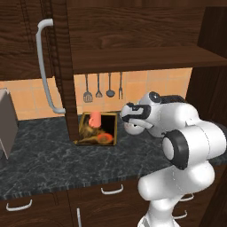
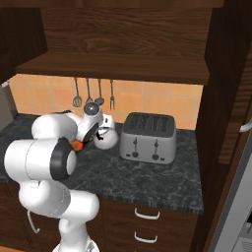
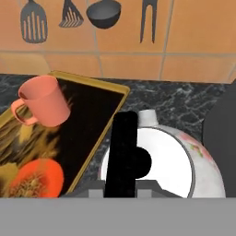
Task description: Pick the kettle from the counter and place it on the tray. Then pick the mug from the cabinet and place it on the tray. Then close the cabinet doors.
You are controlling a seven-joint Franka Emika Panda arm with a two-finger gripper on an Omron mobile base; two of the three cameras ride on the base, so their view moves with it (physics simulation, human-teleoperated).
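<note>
Low centre of hand view: kettle [image 3: 184, 161], white, rigid, black arched handle [image 3: 123, 152] crossing its top, on dark surface [image 3: 184, 106] just right of tray [image 3: 113, 117]. Mug [image 3: 44, 101] already on tray, upper left. Gripper [image 2: 96, 134] close over kettle; jaws' spread cannot tell. Judgement: light, hard, glossy body slippery; handle arch is best hold, pinch across it at top

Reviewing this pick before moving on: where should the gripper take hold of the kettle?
By the black arched handle over the kettle, coming from above. The handle stands clear over the lid, while the round white body looks too wide for the fingers.
</note>
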